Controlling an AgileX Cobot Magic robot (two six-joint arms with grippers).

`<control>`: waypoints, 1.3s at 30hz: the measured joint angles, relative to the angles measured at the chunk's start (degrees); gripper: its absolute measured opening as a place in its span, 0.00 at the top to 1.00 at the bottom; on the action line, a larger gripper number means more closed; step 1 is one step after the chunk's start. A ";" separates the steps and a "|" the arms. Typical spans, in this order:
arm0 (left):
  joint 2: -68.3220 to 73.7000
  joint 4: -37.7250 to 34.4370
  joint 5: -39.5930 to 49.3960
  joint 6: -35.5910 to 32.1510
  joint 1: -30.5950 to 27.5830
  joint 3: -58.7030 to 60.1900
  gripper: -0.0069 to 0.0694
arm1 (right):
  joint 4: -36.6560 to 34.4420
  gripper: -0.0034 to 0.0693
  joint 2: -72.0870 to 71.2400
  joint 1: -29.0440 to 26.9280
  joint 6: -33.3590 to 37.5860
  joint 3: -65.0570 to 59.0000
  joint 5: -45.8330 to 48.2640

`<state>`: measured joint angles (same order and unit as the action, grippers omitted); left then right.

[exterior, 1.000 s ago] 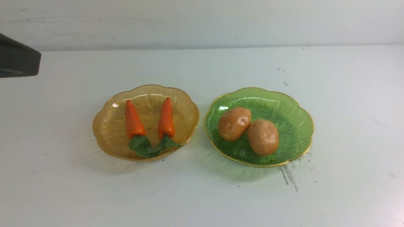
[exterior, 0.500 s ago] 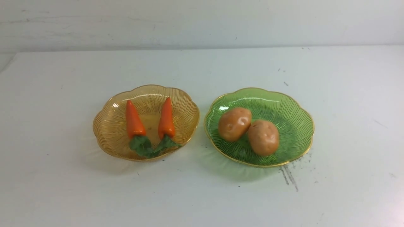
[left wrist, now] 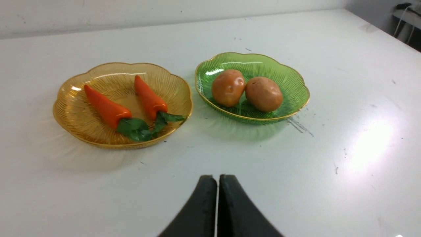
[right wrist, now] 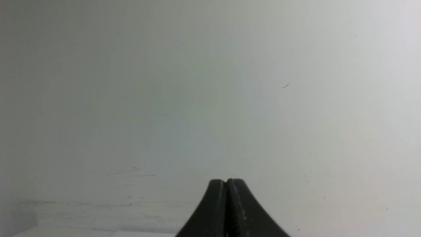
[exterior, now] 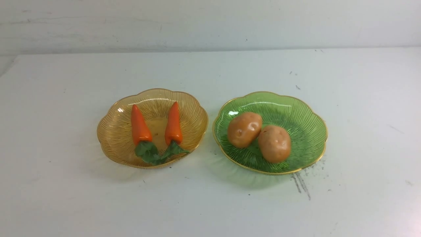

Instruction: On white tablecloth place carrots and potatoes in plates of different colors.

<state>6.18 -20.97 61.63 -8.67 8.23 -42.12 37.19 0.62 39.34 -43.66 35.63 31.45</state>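
Observation:
On the white tablecloth (exterior: 210,204) stand two plates side by side. The amber-yellow plate (exterior: 111,131) on the left holds two orange carrots (exterior: 139,126) (exterior: 173,125), tips away from me, green tops touching. The green plate (exterior: 306,131) on the right holds two tan potatoes (exterior: 244,129) (exterior: 274,143) that touch each other. Neither arm shows in the front view. In the left wrist view my left gripper (left wrist: 217,179) is shut and empty, well short of both plates (left wrist: 72,115) (left wrist: 296,95). My right gripper (right wrist: 227,181) is shut and empty and points at the pale wall.
Grey scuff streaks (exterior: 301,184) mark the cloth just in front of the green plate. The table's far edge meets a pale wall (exterior: 210,23). A cable and a ledge (left wrist: 406,14) lie beyond the table's corner in the left wrist view.
A dark part of the left arm at the front view's left edge one second ago has gone out of view. Plates, carrots and potatoes have not moved.

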 joint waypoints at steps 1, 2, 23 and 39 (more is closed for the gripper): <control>-0.71 -0.27 0.73 0.00 0.00 0.88 0.91 | 0.00 0.97 0.00 0.00 0.00 0.00 0.00; -1.05 -0.33 1.16 0.00 0.00 1.27 0.91 | 0.00 0.97 0.00 0.00 0.00 0.00 0.00; -5.98 20.97 -25.02 -0.68 0.00 22.70 0.91 | 0.00 0.97 0.00 0.00 0.06 0.00 -0.15; -6.94 22.98 -39.36 2.17 -0.71 43.52 0.91 | 0.00 0.97 0.00 0.00 -0.28 0.00 -0.23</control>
<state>-0.75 2.01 22.27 -6.50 7.52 1.40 37.19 0.62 39.34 -43.94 35.63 31.22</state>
